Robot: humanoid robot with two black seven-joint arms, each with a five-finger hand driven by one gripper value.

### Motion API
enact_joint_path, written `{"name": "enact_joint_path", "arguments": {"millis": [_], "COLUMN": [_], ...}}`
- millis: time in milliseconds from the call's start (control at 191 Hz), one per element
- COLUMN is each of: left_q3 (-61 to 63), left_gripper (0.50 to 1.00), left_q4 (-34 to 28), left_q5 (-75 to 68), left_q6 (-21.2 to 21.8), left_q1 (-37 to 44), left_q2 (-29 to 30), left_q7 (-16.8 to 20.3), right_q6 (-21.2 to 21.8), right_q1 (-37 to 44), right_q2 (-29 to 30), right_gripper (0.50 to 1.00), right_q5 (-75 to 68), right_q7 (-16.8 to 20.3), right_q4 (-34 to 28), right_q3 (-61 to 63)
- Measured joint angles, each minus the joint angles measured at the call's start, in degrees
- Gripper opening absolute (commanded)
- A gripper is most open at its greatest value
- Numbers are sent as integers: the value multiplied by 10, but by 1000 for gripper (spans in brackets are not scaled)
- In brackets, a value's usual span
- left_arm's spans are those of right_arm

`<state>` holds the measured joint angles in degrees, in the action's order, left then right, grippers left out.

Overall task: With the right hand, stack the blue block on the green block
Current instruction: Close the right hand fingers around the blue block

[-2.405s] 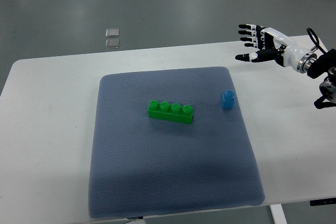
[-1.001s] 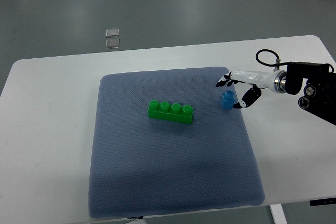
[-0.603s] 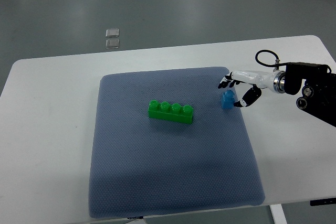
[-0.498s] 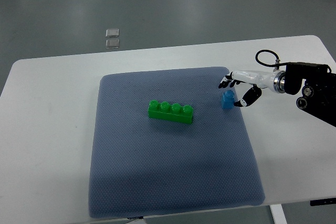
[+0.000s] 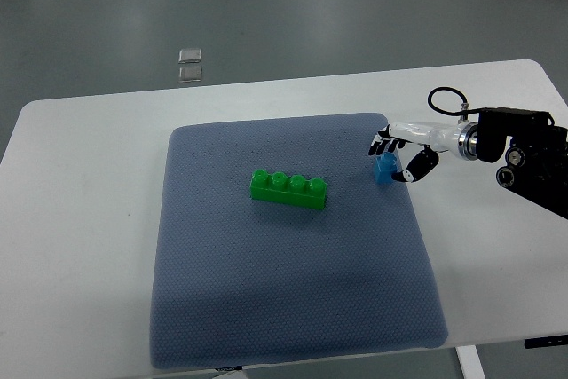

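A small blue block [image 5: 383,172] stands on the right part of the grey-blue mat [image 5: 284,299]. My right hand [image 5: 391,161] reaches in from the right edge and is shut on it: the fingers [image 5: 380,145] curl over its far top side and the thumb presses its right side. The block still rests on the mat. A long green block [image 5: 289,189] with a row of studs lies near the mat's middle, about a hand's length left of the blue block. The left arm is out of view.
The mat lies on a white table [image 5: 80,219]. My right forearm and its black wrist housing [image 5: 524,153] hang over the table's right side. Two small clear squares [image 5: 190,64] lie on the floor beyond the far edge.
The right hand came down from the far right to the blue block, and its fingers have curled closer over the block's top. The block has barely shifted.
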<state>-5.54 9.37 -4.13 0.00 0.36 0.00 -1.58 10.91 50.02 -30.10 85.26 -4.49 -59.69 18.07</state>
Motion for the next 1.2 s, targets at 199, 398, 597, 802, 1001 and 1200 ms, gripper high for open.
{"name": "enact_joint_path", "arguments": {"millis": [199, 398, 597, 802, 1001, 1200], "left_q3": [0, 0, 0, 0, 0, 0], "left_gripper": [1000, 1000, 1000, 1000, 1000, 1000], "left_q4": [0, 0, 0, 0, 0, 0], "left_q5": [0, 0, 0, 0, 0, 0], "left_q6": [0, 0, 0, 0, 0, 0], "left_q1": [0, 0, 0, 0, 0, 0], "left_q2": [0, 0, 0, 0, 0, 0], "left_q7": [0, 0, 0, 0, 0, 0], "right_q6": [-4, -4, -5, -5, -5, -5], "right_q1": [0, 0, 2, 2, 2, 1], "right_q2": [0, 0, -1, -1, -1, 0], "right_gripper": [713, 699, 678, 639, 594, 500], "right_q5": [6, 10, 19, 22, 22, 22], "right_q7": [0, 0, 0, 0, -1, -2], "right_q4": [1, 3, 7, 8, 8, 8], "right_q3": [-1, -1, -1, -1, -1, -1]}}
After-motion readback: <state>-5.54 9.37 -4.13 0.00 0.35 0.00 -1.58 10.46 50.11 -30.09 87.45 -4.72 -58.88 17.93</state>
